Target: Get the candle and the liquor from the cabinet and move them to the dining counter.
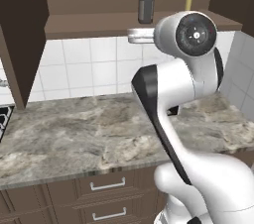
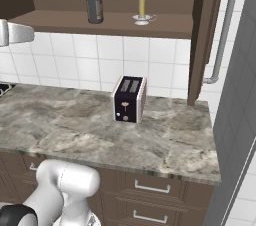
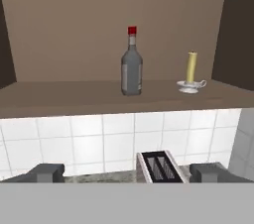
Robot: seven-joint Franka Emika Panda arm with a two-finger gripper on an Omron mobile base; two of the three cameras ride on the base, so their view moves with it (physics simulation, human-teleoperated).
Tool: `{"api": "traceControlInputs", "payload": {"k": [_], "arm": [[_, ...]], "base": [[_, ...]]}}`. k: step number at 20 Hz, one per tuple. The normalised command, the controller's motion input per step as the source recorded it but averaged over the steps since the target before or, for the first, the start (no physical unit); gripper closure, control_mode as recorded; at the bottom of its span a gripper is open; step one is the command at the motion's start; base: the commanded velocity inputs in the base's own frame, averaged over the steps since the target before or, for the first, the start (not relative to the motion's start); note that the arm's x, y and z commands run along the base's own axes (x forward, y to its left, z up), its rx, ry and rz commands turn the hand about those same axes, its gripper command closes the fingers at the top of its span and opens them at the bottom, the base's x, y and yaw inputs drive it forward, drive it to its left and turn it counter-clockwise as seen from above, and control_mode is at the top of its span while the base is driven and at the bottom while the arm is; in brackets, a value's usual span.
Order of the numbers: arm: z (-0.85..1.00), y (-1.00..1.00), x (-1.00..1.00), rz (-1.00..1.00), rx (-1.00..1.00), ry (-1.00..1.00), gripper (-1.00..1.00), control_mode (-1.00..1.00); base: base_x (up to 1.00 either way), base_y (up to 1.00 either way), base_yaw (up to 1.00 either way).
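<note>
On the cabinet [image 3: 114, 25] shelf, the liquor [image 3: 131, 64] stands upright near the middle, a little back from the front edge. The candle [image 3: 191, 72] stands in its white saucer holder toward the shelf's right end, apart from the bottle. Below lie white tiles [image 3: 99, 141] and what seems a toaster [image 3: 158, 167]. The pincer [image 3: 130, 172] fingers stand wide apart, holding nothing.
</note>
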Motion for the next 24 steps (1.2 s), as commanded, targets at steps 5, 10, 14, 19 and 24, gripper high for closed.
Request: {"api": "traceControlInputs", "payload": {"k": [5, 10, 14, 19, 24], "arm": [[0.0, -0.53, 0.09, -0.13, -0.08, 0.08, -1.0, -1.0], [0.0, -0.59, 0.04, 0.14, 0.0, 0.01, -1.0, -1.0], [0.0, -0.49, 0.0, 0.25, 0.0, -0.07, -1.0, -1.0], [0.01, -0.27, 0.15, 0.11, 0.0, -0.1, -1.0, -1.0], [0.0, -0.05, 0.45, 0.0, 0.0, -0.04, -1.0, -1.0]], "base": [[0.0, 0.0, 0.0], [0.0, 0.0, 0.0], [0.0, 0.0, 0.0], [0.0, 0.0, 0.0], [0.0, 0.0, 0.0]]}}
